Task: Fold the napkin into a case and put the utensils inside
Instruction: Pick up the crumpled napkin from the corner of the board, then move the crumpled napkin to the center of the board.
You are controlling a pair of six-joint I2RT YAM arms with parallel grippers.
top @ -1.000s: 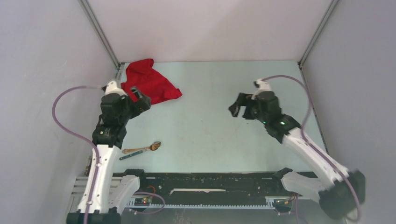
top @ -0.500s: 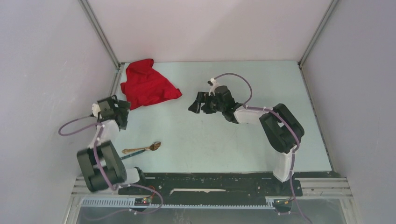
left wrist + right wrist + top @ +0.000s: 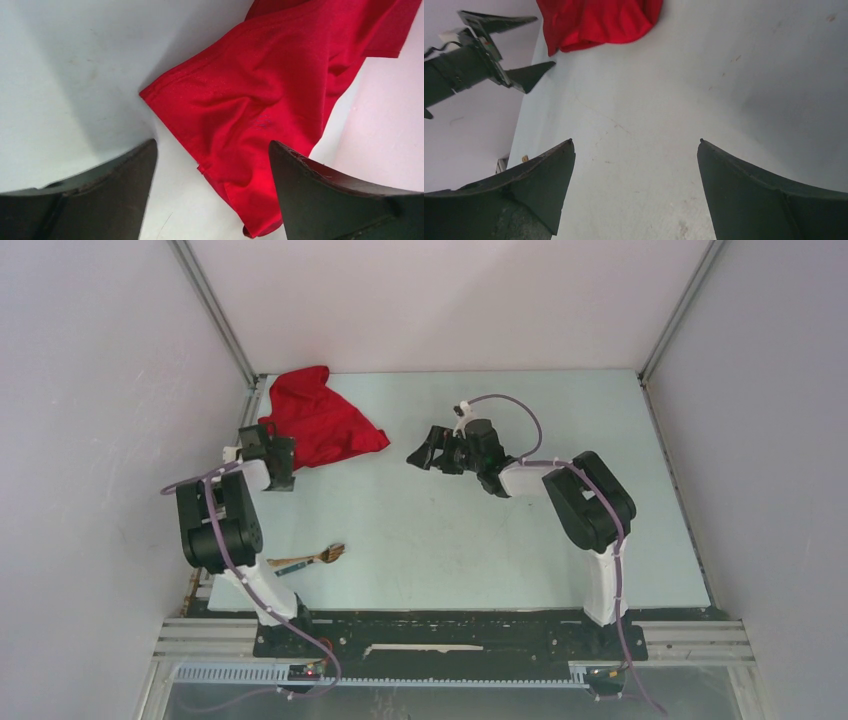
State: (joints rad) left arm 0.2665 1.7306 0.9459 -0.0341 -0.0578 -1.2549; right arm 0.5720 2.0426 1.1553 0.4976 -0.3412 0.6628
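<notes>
- The left gripper (image 3: 274,456) stood at the near edge of the napkin (image 3: 320,420); whether they touched could not be judged.
- The napkin, red and crumpled, lay just ahead of the left gripper.
- The right gripper (image 3: 424,452) hung over the bare table (image 3: 450,540), jaws apart and empty, apart from the napkin.
- The wooden fork (image 3: 312,558) lay well behind the left gripper, untouched.

No word, label, brand, number or sign can be read anywhere in these views.
</notes>
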